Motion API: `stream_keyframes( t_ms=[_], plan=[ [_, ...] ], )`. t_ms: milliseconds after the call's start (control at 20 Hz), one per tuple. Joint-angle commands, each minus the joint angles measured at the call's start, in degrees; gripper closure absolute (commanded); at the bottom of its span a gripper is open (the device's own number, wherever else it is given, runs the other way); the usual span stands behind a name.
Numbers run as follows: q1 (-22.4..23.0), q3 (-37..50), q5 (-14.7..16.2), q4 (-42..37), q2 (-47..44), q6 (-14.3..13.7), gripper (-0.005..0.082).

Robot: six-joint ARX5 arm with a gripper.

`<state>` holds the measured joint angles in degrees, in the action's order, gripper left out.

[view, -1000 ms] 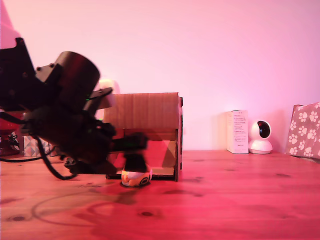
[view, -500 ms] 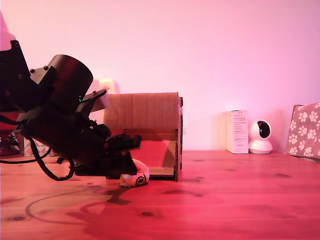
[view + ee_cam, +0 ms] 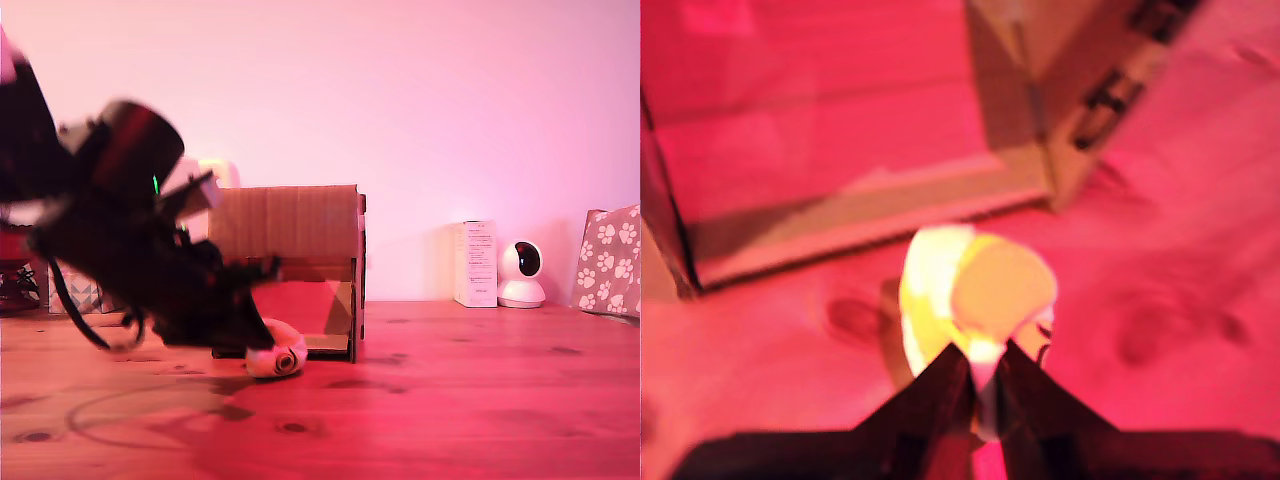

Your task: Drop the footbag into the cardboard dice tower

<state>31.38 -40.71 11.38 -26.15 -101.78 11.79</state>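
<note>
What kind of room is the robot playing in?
Probably a room in someone's home, not a factory. There's a wooden table, a small white home security camera by the plain wall, and a paw-print box at the exterior view's right.

The arm (image 3: 120, 240) is motion-blurred and cut by the frame edge; beside the cardboard dice tower (image 3: 290, 225) it hides part of the footbag (image 3: 277, 356); the gripper (image 3: 980, 385) looks soft, its grip unclear

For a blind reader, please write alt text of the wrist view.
Blurred close view: two dark fingers nearly together at a small yellow and cream footbag on a red-lit wooden table, with the open bottom of the cardboard dice tower just behind.
</note>
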Motion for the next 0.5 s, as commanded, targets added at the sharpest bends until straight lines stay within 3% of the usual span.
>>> stream_keyframes(
  t_ms=[0,450],
  plan=[
    [0.13,0.09,0.35,2.51,3.74,-0.63,0.0788],
    [0.13,0.09,1.62,20.61,21.05,-1.68,0.0788]
  ],
)
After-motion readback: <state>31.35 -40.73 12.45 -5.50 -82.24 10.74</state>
